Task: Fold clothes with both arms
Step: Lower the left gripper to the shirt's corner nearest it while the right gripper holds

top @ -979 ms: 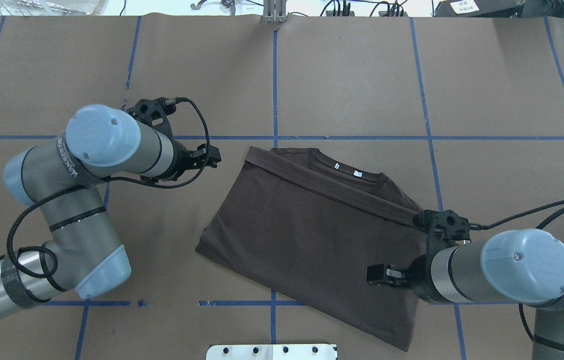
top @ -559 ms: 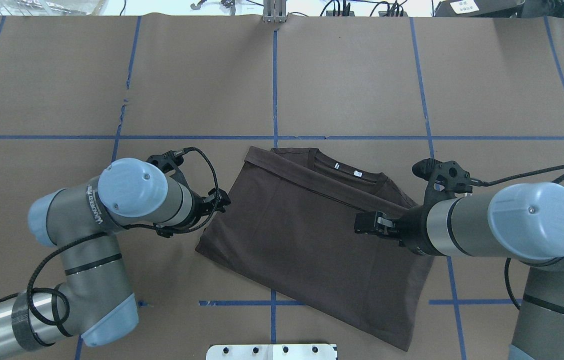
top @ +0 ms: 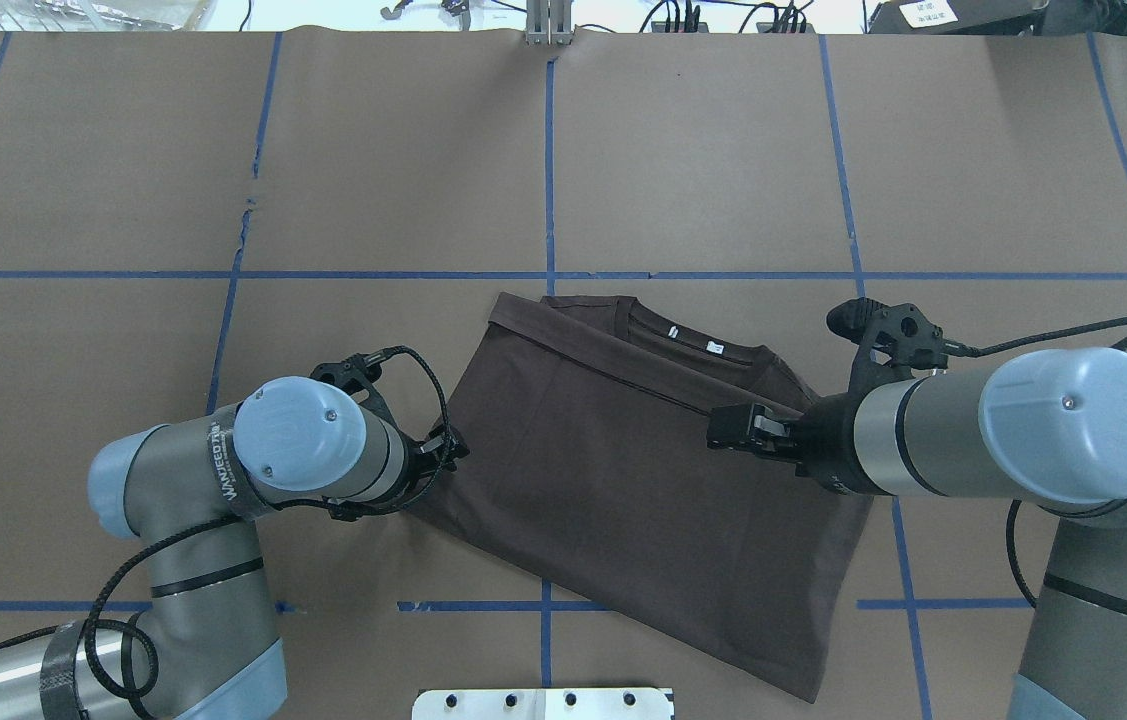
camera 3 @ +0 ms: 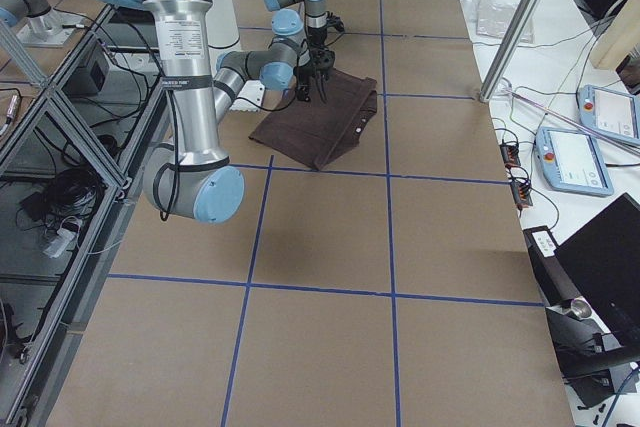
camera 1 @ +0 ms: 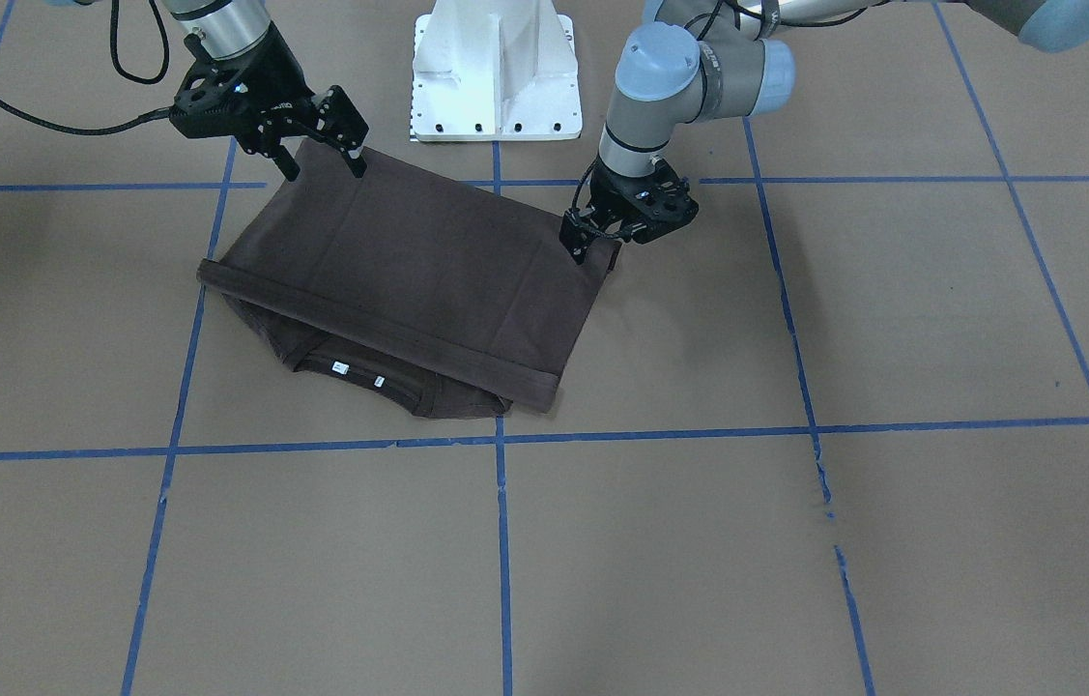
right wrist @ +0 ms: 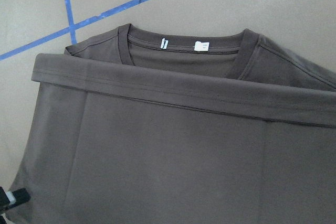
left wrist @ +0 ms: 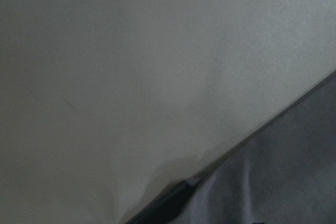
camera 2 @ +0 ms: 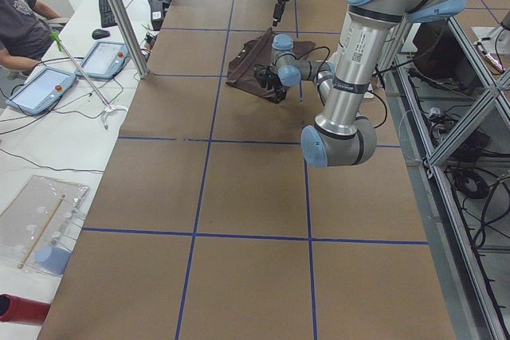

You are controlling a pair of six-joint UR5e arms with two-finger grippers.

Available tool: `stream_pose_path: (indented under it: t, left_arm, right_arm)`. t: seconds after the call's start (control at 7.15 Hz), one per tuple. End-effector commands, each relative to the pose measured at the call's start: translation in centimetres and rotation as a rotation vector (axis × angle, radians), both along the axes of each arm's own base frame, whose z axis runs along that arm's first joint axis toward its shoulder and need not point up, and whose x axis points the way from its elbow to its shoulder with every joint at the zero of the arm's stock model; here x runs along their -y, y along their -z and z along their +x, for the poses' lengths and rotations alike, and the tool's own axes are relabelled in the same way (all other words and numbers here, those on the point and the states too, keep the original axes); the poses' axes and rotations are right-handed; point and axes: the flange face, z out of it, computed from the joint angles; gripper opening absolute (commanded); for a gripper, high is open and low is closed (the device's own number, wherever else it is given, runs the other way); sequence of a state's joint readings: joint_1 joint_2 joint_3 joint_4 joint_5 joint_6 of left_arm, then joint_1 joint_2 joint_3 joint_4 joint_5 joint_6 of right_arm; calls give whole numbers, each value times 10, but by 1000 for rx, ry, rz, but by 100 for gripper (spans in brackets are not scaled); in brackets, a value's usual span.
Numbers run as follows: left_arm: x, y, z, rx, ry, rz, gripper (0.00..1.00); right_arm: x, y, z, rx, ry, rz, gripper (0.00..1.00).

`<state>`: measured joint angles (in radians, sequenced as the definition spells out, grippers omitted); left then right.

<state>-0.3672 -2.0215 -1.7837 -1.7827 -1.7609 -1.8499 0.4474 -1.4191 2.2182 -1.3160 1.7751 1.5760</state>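
On the robot's side, the right gripper (camera 1: 324, 159) hangs above the right part of the T-shirt (top: 603, 470), its fingers spread wide with nothing between them. Across from it, the left gripper (camera 1: 590, 244) is low at the shirt's left edge, close to the table (top: 723, 150); its fingers are apart. The shirt lies folded and askew on the brown table. Further out, a doubled-over band runs just short of the collar (top: 688, 340), which is on the far side.
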Motion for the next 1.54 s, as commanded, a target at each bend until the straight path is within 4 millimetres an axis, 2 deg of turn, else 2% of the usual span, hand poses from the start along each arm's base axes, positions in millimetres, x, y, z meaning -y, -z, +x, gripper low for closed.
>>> stream_pose_path:
  t: [0.0,0.14,0.56,0.7,0.84,0.98,1.12,1.26,1.4]
  left_arm:
    - [-1,-4,0,6,11,-14,17]
    - [-1,-5,1,9,4,-4,1]
    - [-1,-1,1,4,-8,1,0]
    - [4,-1,-1,5,1,1,0]
    - [19,3,-8,39,14,5,0]
    - [53,13,-26,55,27,57,0]
    - [89,12,-42,75,56,89,0]
    - [128,14,-38,103,68,114,0]
    - [168,26,-22,117,87,124,0]
  right_arm:
    - [1,0,1,0,-1,0,100]
    - [1,0,1,0,-1,0,100]
    - [3,-5,-3,-10,-4,-5,100]
    - [4,-7,-4,-14,-6,-7,100]
    - [4,-7,-4,-15,-6,-7,100]
    - [4,-7,-4,-15,-4,-8,100]
    - [4,-7,-4,-15,-6,-9,100]
    - [4,-7,-4,-15,-6,-9,100]
    - [5,-8,-3,-17,-8,-9,100]
